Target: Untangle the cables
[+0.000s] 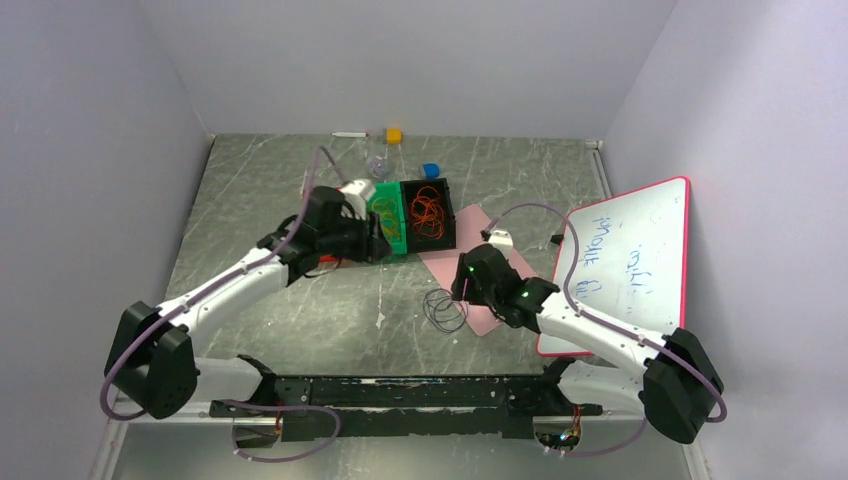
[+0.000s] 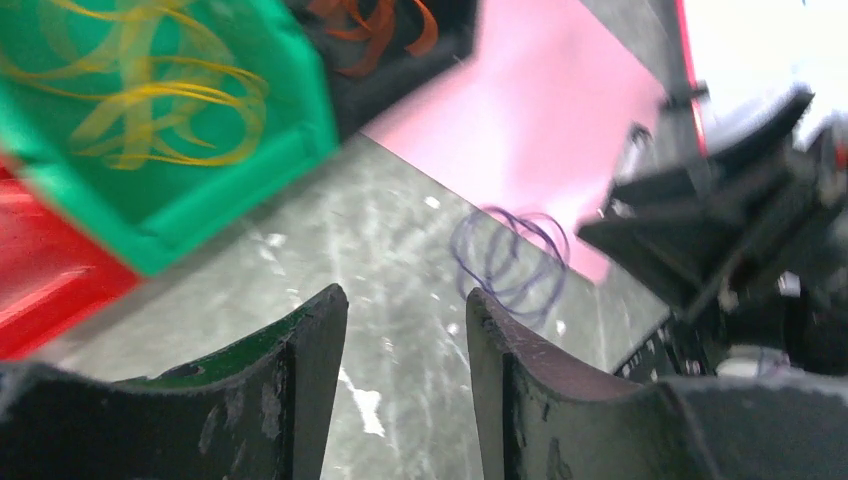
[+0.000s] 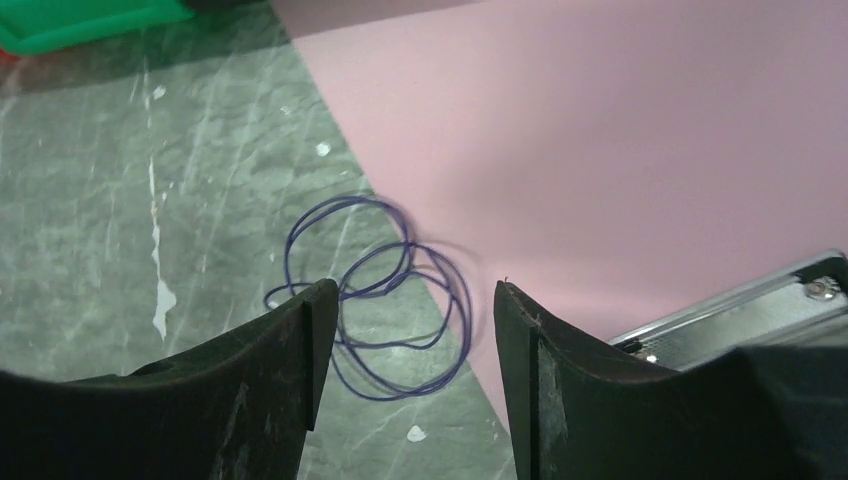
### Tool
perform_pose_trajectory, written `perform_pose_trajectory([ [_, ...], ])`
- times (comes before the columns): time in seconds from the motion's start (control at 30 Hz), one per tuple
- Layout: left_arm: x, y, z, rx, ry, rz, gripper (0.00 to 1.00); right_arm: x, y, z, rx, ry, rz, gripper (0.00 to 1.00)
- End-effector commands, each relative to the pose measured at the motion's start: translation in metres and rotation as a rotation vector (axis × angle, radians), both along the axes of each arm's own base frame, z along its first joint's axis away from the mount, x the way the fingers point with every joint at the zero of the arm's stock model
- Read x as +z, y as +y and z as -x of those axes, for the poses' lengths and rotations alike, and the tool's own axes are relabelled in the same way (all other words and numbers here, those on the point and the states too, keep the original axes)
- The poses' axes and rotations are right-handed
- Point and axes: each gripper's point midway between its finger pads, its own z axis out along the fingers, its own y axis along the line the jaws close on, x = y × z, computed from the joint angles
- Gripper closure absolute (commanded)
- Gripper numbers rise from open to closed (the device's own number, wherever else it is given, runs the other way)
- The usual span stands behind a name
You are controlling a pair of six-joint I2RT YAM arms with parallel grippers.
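Observation:
Dark purple-blue cable loops (image 1: pixel 445 310) lie on the table at the edge of the pink sheet (image 1: pixel 480 240); they show in the right wrist view (image 3: pixel 380 300) and the left wrist view (image 2: pixel 510 255). Orange cables (image 1: pixel 428 215) lie in the black bin. Yellow cables (image 1: pixel 385 215) lie in the green bin, also in the left wrist view (image 2: pixel 160 100). My right gripper (image 3: pixel 405 295) is open and empty just above the purple loops. My left gripper (image 2: pixel 405 300) is open and empty beside the green bin (image 2: pixel 250 170).
A red bin (image 2: pixel 50 290) sits beside the green one. A whiteboard with a red frame (image 1: pixel 630 260) lies at the right. A yellow block (image 1: pixel 394 135), a blue cap (image 1: pixel 431 170) and a clear object (image 1: pixel 377 165) lie at the back.

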Motion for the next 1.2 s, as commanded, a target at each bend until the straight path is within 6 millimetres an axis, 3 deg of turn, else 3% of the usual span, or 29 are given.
perform_pose_trajectory([
  [0.0,-0.008,-0.051,0.03,-0.215,-0.019,0.077,0.48,0.002,-0.02,-0.006,-0.101,0.034,-0.055,0.38],
  [0.2,-0.035,-0.092,0.051,-0.407,-0.039,0.023,0.49,0.004,-0.04,-0.012,-0.15,0.045,-0.215,0.39],
  [0.47,-0.065,-0.13,0.061,-0.591,-0.08,-0.065,0.49,0.005,-0.045,-0.012,-0.144,0.029,-0.247,0.39],
  [0.8,-0.081,-0.145,0.055,-0.665,-0.13,-0.142,0.45,0.004,-0.045,-0.009,-0.131,0.024,-0.251,0.38],
  [1.17,-0.11,-0.154,0.066,-0.716,-0.086,-0.18,0.46,0.003,-0.043,-0.009,-0.121,0.026,-0.255,0.38],
])
